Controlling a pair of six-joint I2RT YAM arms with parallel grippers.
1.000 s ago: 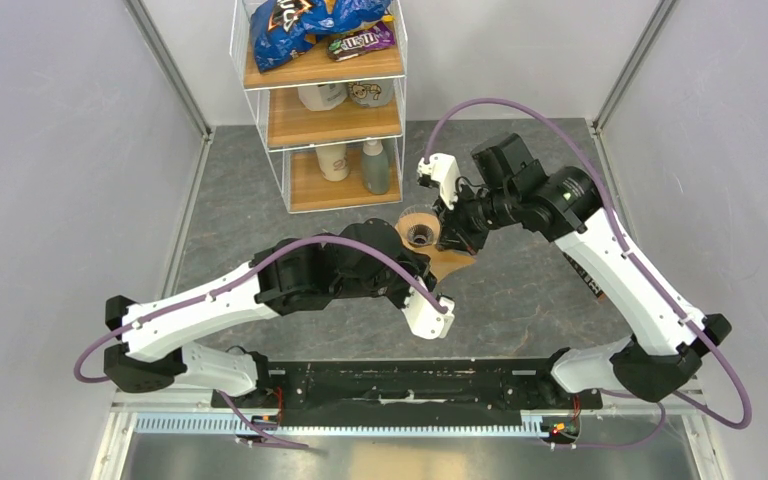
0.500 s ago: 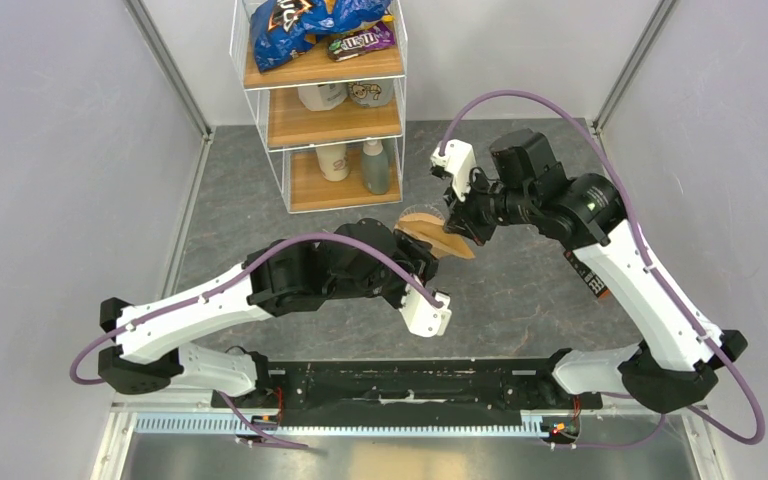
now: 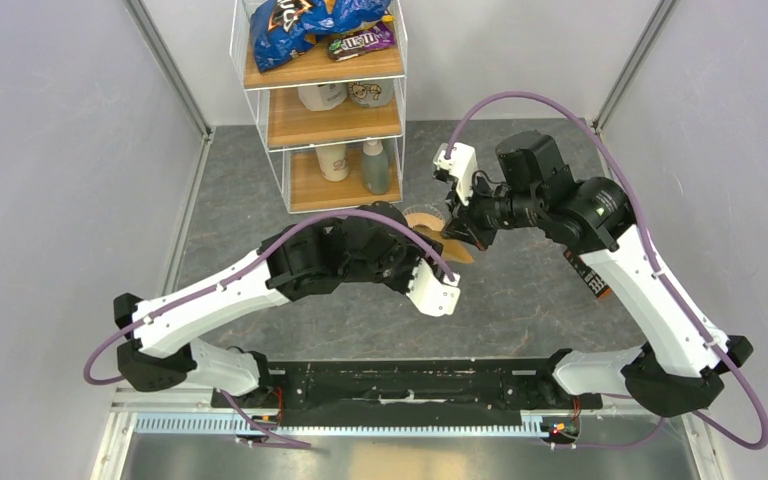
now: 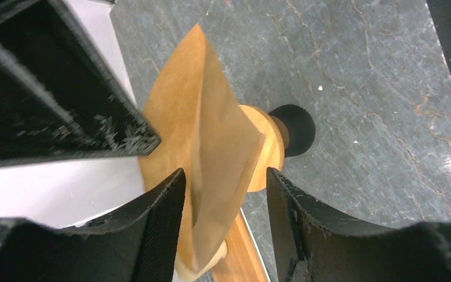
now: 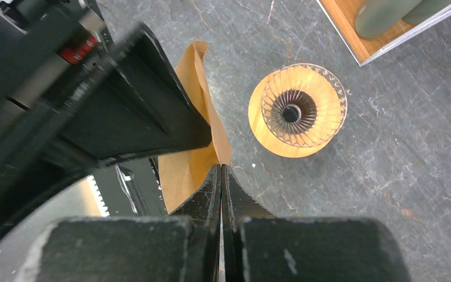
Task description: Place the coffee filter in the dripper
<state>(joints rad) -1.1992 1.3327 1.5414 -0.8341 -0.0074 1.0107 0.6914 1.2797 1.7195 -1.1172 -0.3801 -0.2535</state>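
Note:
The coffee filter (image 5: 191,158), a flat tan paper fan, hangs in the air, pinched at its edge by my shut right gripper (image 5: 221,167). My left gripper (image 4: 223,188) is open, one finger on each side of the filter (image 4: 211,135); its left pad (image 4: 164,217) is close against the paper and the other stands apart. The dripper (image 5: 296,110), clear ribbed glass in a light-wood ring, stands upright on the table beside the filter, with nothing in it. From above, the filter (image 3: 452,247) sits just right of the dripper (image 3: 420,220), between both grippers.
A white wire rack with wooden shelves (image 3: 325,110) holding snack bags, cups and bottles stands just behind the dripper; its corner shows in the right wrist view (image 5: 387,29). A black-and-orange packet (image 3: 592,280) lies under the right arm.
My left gripper has let go of the filter and now stands open around it. My right gripper has kept its grip on the filter and lifted it a little.

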